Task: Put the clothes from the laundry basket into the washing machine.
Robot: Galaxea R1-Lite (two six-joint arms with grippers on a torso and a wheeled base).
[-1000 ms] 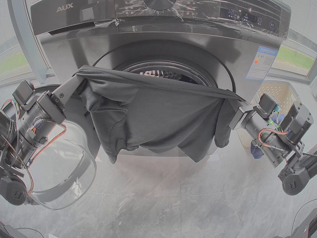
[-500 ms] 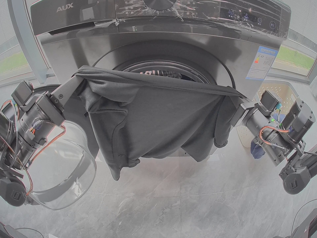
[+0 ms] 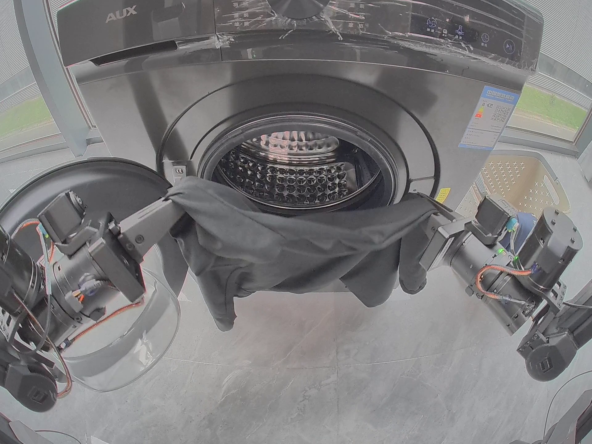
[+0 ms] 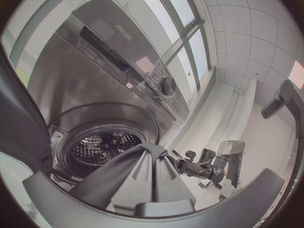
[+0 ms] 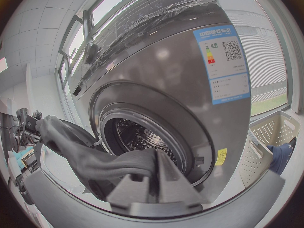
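fingers (image 4: 136,183) pinch dark garment (image 4: 106,177)

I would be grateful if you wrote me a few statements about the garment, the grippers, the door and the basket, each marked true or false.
1. The left gripper and right gripper are each shut on one end of the dark garment. True.
2. The door of the washing machine is closed. False: it stands open, on the robot's left.
3. The dark garment hangs stretched across the lower rim of the drum opening. True.
4. The laundry basket stands left of the washing machine. False: it stands to its right.
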